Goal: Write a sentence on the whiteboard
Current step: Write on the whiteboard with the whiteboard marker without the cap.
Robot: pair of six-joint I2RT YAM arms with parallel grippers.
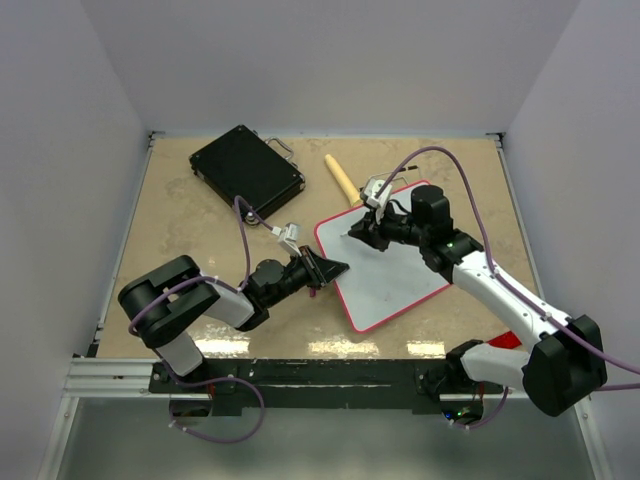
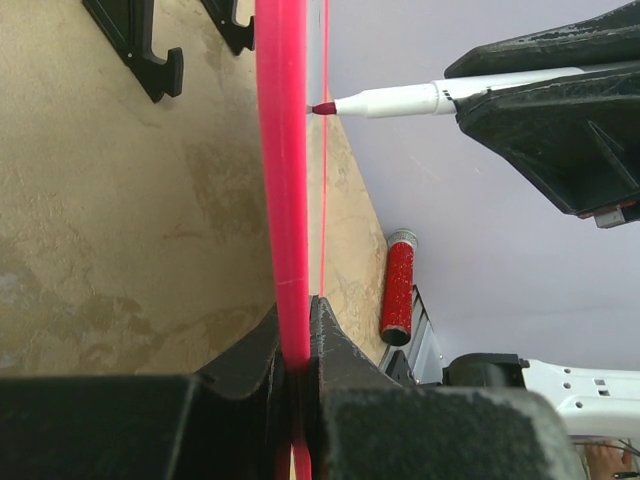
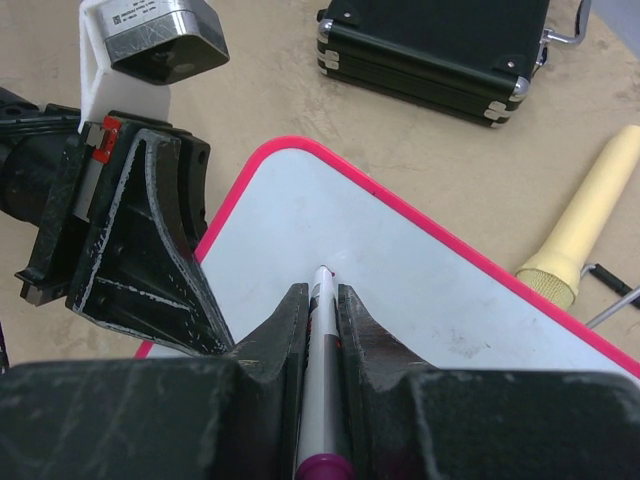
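The whiteboard [image 1: 395,270] lies tilted on the table, a glossy white board with a red-pink rim. My left gripper [image 1: 335,268] is shut on its left rim, and the left wrist view shows that rim [image 2: 283,180] edge-on between the closed jaws [image 2: 298,318]. My right gripper [image 1: 362,232] is shut on a white marker [image 3: 322,340]. The marker's dark red tip [image 2: 322,107] touches the board [image 3: 430,270] near its upper left corner. No sentence is in view on the white face.
A black hard case [image 1: 247,170] sits at the back left. A cream-coloured handle [image 1: 342,180] lies just beyond the board's top corner. A red tube [image 2: 400,285] rests on the table near the right arm's base. White walls enclose the table.
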